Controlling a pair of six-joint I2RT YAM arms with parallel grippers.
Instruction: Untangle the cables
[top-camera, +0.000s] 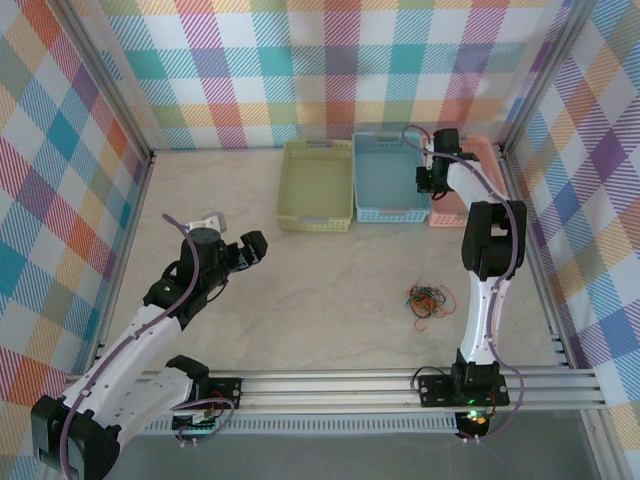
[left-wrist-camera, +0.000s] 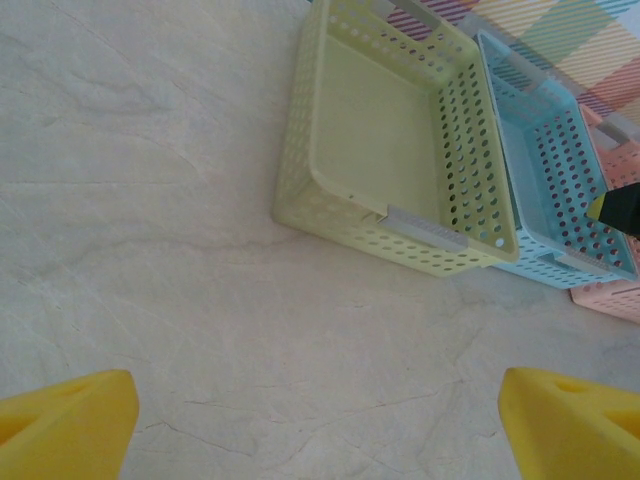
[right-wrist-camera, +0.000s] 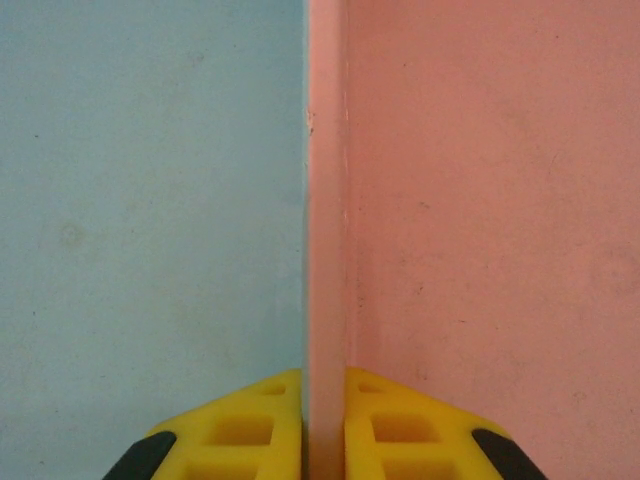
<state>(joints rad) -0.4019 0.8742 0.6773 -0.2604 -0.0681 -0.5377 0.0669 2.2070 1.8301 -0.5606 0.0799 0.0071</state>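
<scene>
Overhead, the cables (top-camera: 428, 300) lie in a small loose knot of red, orange, black and yellow-green strands on the right half of the surface (top-camera: 320, 310), well apart from both jaws. They look light, limp and easily snagged, so an outer loop is probably the best place to pinch.

Left wrist: left jaws wide open over bare surface, near the green basket (left-wrist-camera: 380, 150).

Right wrist: right jaws clamped on the pink basket (right-wrist-camera: 325, 200) wall, beside the blue basket (right-wrist-camera: 150, 200).

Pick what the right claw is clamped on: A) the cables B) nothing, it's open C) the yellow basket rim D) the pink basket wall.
D: the right claw grips the pink basket wall, a finger on each side; the cables lie apart on the table.
</scene>
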